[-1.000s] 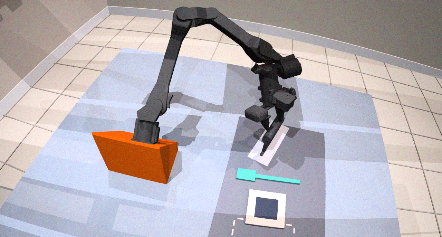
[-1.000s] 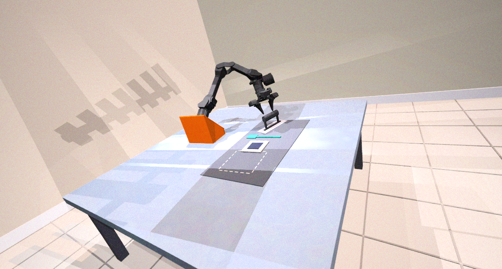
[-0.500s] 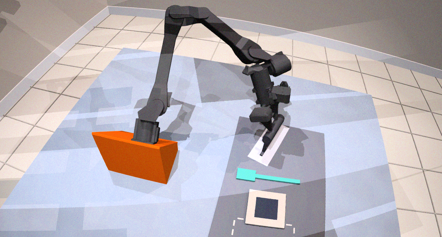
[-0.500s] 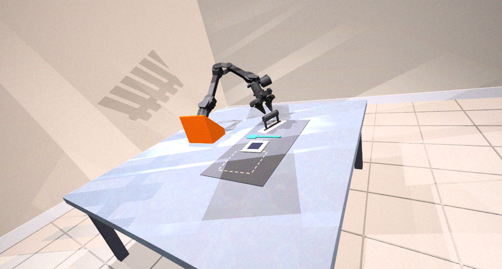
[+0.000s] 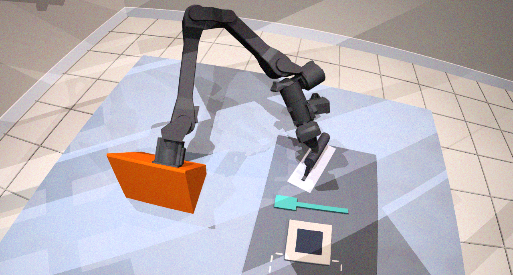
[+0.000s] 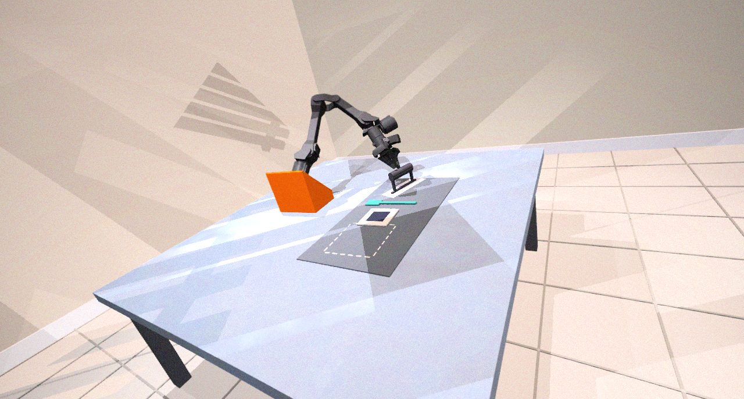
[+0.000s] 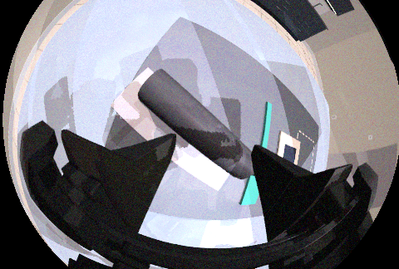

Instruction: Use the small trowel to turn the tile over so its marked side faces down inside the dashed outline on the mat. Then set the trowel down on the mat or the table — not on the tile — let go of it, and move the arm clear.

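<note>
The trowel [image 5: 322,144] [image 6: 401,171] [image 7: 187,115], a flat white blade with a raised black bar handle, rests on the grey mat [image 5: 358,187] [image 6: 416,230]. My gripper [image 5: 314,146] [image 6: 397,166] [image 7: 215,145] is open and empty, just above the handle. In the wrist view the handle runs diagonally across the gap, its lower right end partly hidden by the right finger. The cream tile [image 5: 291,237] [image 6: 381,217] [image 7: 289,153] lies flat, its dark marked square up. Its near edge slightly overlaps the far side of the dashed outline [image 5: 335,261].
A thin teal spatula [image 5: 285,203] [image 6: 397,202] [image 7: 267,124] lies on the mat between the trowel and the tile. The arm's base stands on an orange block [image 5: 154,185] [image 6: 296,193] at the left. The blue table [image 5: 412,140] [image 6: 233,303] extends around the mat.
</note>
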Robot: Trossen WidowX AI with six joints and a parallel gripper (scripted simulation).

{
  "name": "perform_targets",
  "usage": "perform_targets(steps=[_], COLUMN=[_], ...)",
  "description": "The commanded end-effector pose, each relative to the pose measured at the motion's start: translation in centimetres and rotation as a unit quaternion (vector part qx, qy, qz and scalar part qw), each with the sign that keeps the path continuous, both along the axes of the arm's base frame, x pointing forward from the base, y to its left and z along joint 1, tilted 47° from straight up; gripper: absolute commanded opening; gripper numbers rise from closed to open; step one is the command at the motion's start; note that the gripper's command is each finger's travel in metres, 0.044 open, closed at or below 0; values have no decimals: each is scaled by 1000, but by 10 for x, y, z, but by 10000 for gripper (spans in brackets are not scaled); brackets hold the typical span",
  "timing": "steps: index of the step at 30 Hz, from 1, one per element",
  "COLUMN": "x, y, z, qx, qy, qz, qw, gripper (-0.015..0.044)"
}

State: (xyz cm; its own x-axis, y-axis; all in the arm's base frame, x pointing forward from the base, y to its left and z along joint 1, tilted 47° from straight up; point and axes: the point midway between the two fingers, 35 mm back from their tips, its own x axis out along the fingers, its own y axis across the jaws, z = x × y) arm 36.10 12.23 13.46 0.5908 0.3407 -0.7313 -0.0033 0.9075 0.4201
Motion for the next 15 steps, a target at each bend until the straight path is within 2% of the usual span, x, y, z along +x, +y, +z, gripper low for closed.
perform_targets(steps=[1,15], x=[-4,-15], y=[2,4], z=[-3,-7], qx=[-47,-208], qy=[-35,-149], qz=[37,150], qw=[998,955], gripper=[300,300])
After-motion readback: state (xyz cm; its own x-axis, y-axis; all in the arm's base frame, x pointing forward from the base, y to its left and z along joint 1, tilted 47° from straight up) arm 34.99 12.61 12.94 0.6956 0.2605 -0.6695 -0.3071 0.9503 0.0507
